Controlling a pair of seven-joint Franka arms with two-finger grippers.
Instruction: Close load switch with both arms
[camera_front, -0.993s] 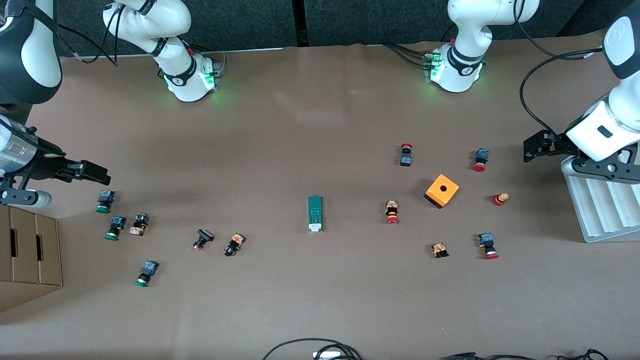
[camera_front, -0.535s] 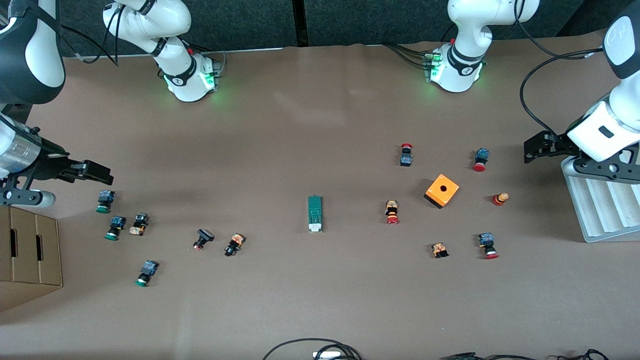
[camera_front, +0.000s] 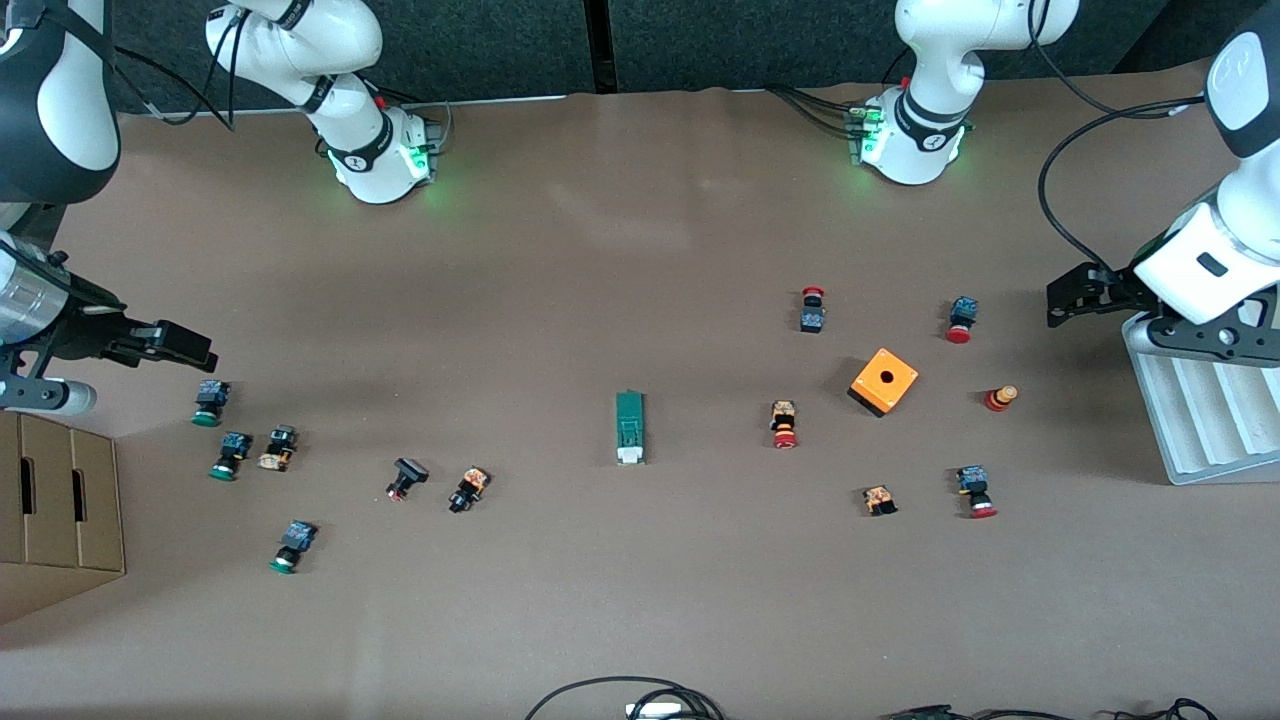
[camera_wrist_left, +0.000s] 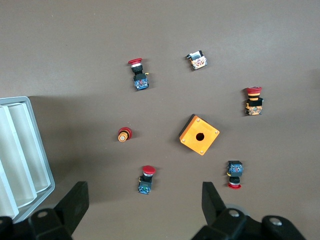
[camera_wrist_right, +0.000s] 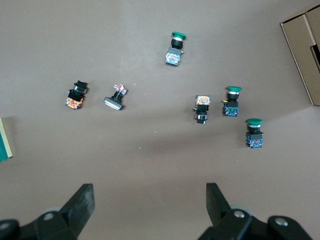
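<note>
Currently, clock read as on the front view, 12 toward the arm bases.

Load switch (camera_front: 629, 427): lies flat mid-desk, long axis running 12 to 6, green body at the 12 end, white piece at the 6 end. Touches nothing; sits well apart from both tools. Shows only as a green sliver at the edge of the right wrist view (camera_wrist_right: 4, 140).

Left tool (camera_front: 1062, 300): hovers released, fingers spread wide and empty (camera_wrist_left: 145, 202), over bare desk (camera_front: 640, 250) by the 11 o'clock corner of the white tray (camera_front: 1200, 420). Points toward 9. Has a red-capped button (camera_front: 960, 320) close at its 9 o'clock.

Right tool (camera_front: 190, 347): hovers released as well, fingers wide apart and gripping nothing (camera_wrist_right: 150, 202), over the desk at the right arm's end. Points toward 3. Has a green-capped button (camera_front: 209, 401) just at its 6 o'clock, and a carton (camera_front: 60, 500) farther out at 7.

Orange box (camera_front: 884, 381): sits at 3 o'clock of the switch, hole facing up, ringed by loose red-capped buttons, none touching it.

Green-capped buttons (camera_front: 231, 455): lie scattered at 9 o'clock of the switch, toward the right arm's end, with two small black parts (camera_front: 468, 489) between them and the switch.
</note>
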